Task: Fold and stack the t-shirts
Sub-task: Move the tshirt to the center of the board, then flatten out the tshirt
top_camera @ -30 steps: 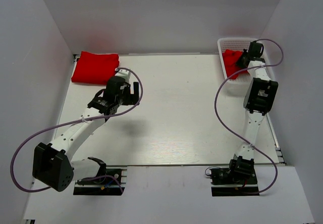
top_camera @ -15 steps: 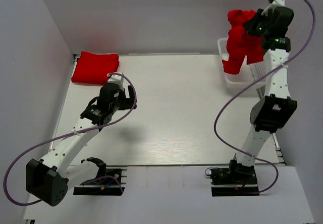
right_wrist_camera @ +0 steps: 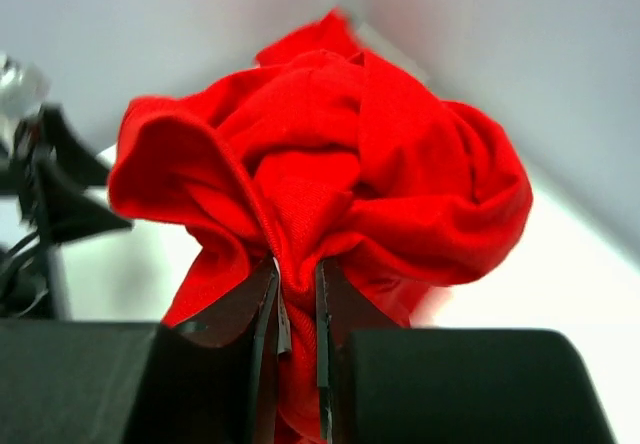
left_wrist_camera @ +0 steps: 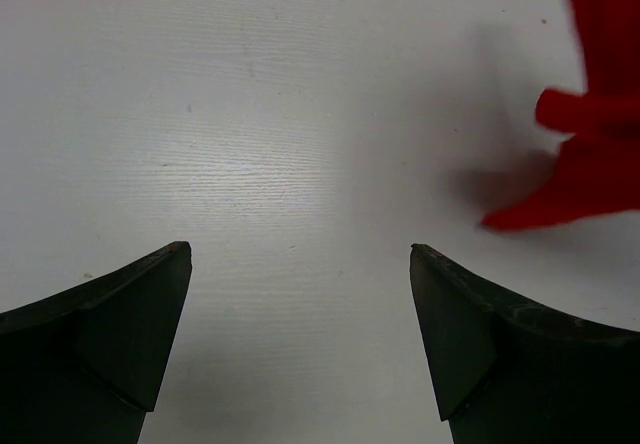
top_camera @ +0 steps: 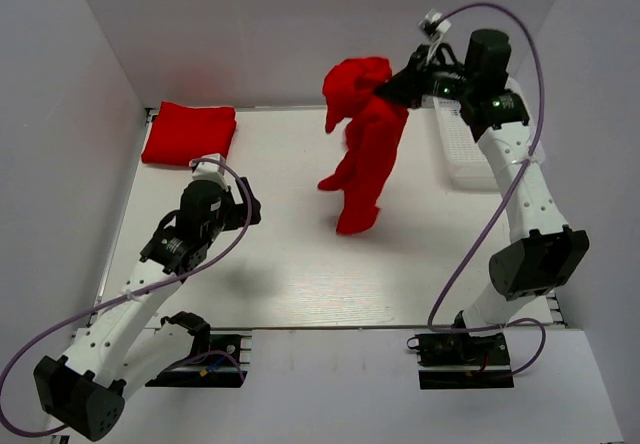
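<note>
A bunched red t-shirt hangs in the air over the table's middle back, its lower end touching or just above the surface. My right gripper is shut on its top; the right wrist view shows the fabric pinched between the jaws of the right gripper. A folded red t-shirt lies at the back left corner. My left gripper is open and empty above bare table, left of the hanging shirt, whose lower end shows in the left wrist view.
A white mesh basket stands at the back right, under my right arm. White walls close in the table on three sides.
My right gripper has lifted the red shirt out of the basket and swung it left over the table. My left arm has drawn back and up a little.
</note>
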### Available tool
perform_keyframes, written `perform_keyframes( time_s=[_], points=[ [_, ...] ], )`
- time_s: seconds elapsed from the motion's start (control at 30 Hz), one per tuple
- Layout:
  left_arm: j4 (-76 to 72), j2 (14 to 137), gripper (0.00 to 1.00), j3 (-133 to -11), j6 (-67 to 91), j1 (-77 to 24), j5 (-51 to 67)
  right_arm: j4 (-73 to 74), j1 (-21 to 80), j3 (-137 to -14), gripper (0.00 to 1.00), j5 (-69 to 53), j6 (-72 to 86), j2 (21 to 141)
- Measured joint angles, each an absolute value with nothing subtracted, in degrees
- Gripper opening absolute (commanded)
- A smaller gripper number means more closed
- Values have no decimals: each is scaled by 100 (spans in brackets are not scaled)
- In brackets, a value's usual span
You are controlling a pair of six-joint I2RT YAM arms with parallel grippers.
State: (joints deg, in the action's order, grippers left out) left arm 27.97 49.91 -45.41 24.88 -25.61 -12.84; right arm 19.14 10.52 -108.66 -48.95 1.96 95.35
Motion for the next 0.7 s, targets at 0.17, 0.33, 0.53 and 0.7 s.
perform_keyframes(
  time_s=[0.17,0.33,0.53,0.7],
  points=[
    [3030,4877,100,-4541,2711,-2561,-1472,1433,1313,-9214,21,-4987,183,9273],
    [3100,4947,100,-4534,2845,-2561,-1505,1378,1656,-7985,90,-4866,93,9721],
    [3074,5435,100,-4429,2871,-2561,-1326,1326,1918,-7585,90,-4292,349,10158],
    [2731,6069,100,-4429,2670,-2569,-915,1149,1874,-6923,90,-3345,690,9376]
  ],
)
